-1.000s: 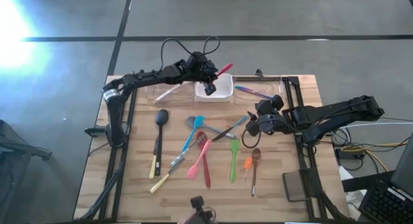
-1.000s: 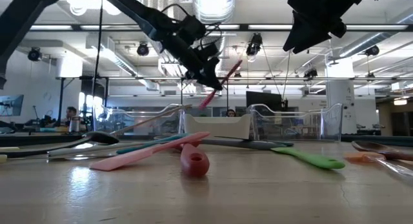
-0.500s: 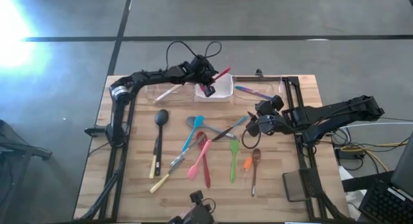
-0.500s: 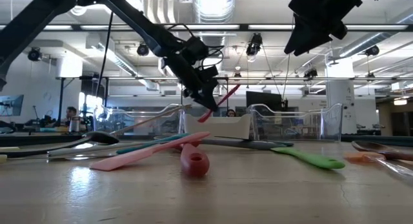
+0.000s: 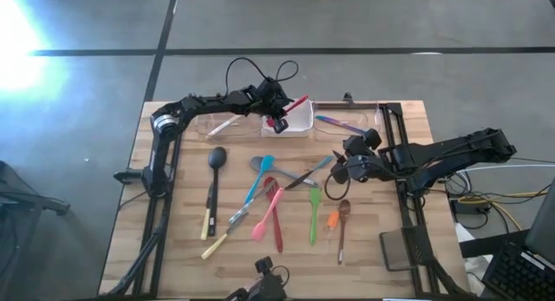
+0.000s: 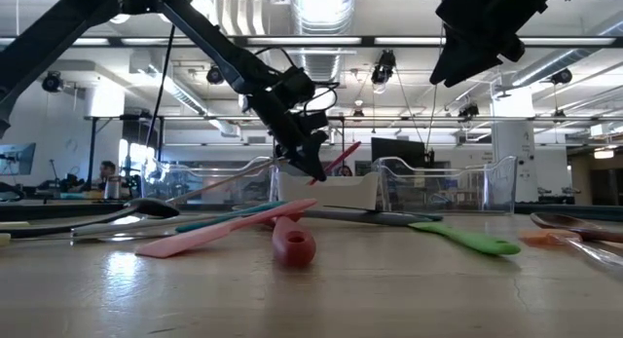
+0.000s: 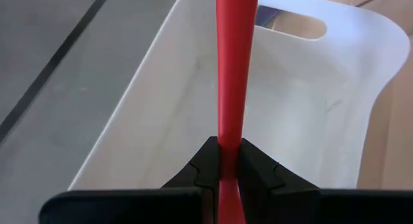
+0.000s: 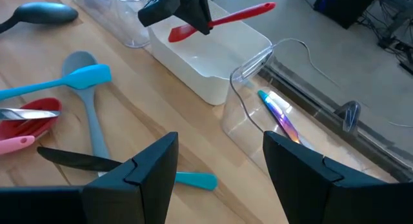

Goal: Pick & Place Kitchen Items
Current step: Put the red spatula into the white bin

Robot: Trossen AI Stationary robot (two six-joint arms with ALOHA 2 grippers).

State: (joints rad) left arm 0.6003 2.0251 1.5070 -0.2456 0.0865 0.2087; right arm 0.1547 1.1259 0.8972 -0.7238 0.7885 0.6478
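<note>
My left gripper (image 5: 279, 121) is shut on a red spatula (image 8: 222, 19) just above the white tray (image 5: 301, 121) at the table's far middle. It also shows in the low view (image 6: 316, 166). My right gripper (image 5: 335, 173) hangs open and empty above the table right of centre, near a grey spoon (image 8: 90, 130) and a teal spatula (image 8: 61, 82). A black ladle (image 5: 214, 165), a pink spatula (image 5: 267, 212), a green spoon (image 5: 314, 210) and a wooden spoon (image 5: 342, 221) lie flat on the table. My left gripper pinches the red spatula's handle (image 7: 227, 130) between its two fingers, close to the blade end (image 8: 181, 34). The fingers slant down from above and lie across the handle. The spatula is lifted clear over the white tray, tilted, its handle's free end (image 8: 266, 7) higher.
Clear plastic trays stand left (image 5: 218, 123) and right (image 5: 351, 121) of the white tray; the right one holds a purple-blue utensil (image 8: 279, 111). Wooden-handled knives (image 5: 227, 225) and a red spoon (image 5: 276, 219) lie at the table's middle. Bare wood shows along the near edge.
My left gripper has gone down toward the white tray, still shut on the red spatula, which now hangs lower, just above the tray's rim.
</note>
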